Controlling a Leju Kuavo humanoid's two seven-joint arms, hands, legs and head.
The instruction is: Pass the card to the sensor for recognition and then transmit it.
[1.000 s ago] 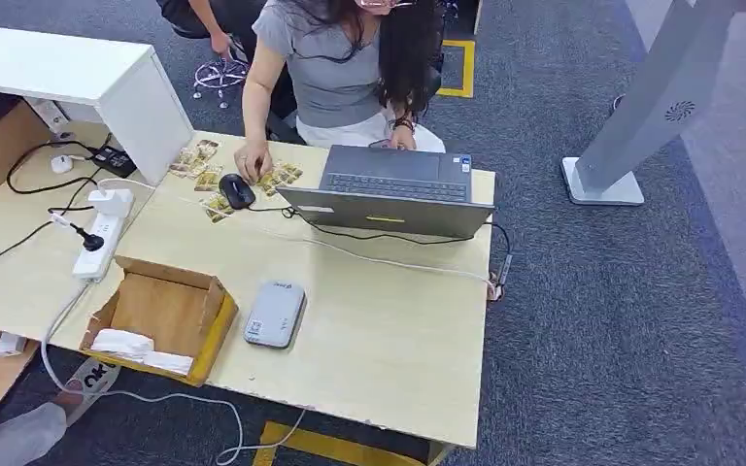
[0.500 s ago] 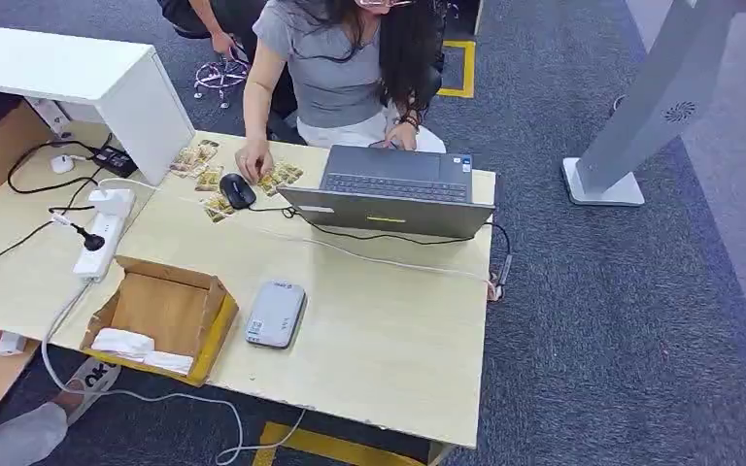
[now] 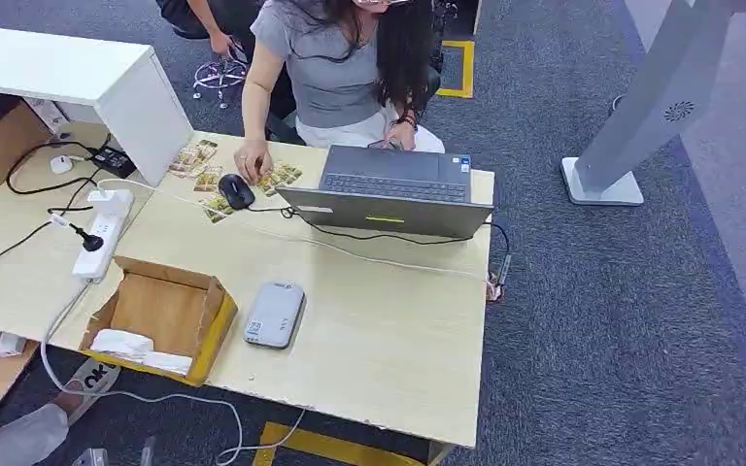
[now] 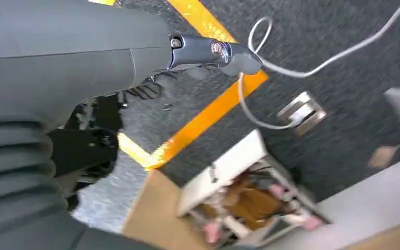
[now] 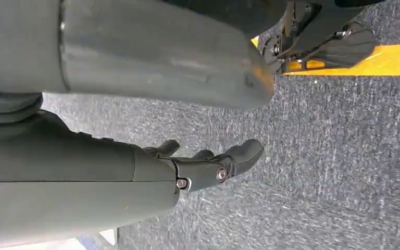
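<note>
1. Spanning the middle of the head view: a pale wooden table (image 3: 379, 340) on dark grey carpet (image 3: 622, 320), with a strip of yellow floor tape (image 3: 335, 447) under its near edge.
2. Lying near the middle of the table: a flat grey sensor (image 3: 274, 315), just right of an open cardboard box (image 3: 160, 317) with white paper inside.
3. Spread at the table's far edge, upper left of centre: a cluster of cards (image 3: 206, 170), touched by a person's hand (image 3: 253, 160) just beside a black mouse (image 3: 236, 190).
4. Standing open at upper centre: a grey laptop (image 3: 393, 189), its back to the camera, cables trailing rightward over the table edge.
5. Resting at the left: a white power strip (image 3: 100, 233) with black cords, behind it a white cabinet (image 3: 87, 83).
6. Rising at the upper right: a slanted silver-white stand (image 3: 641, 116) on a flat base.
7. Hanging over carpet in the left wrist view: left hand (image 4: 203, 52), fingers partly hidden behind the thumb, so whether apart or curled cannot be told; nothing seen in it; a white cable and yellow tape beyond.
8. Hanging over carpet in the right wrist view: right hand (image 5: 208, 164), fingers loosely extended and apart, holding nothing.
</note>
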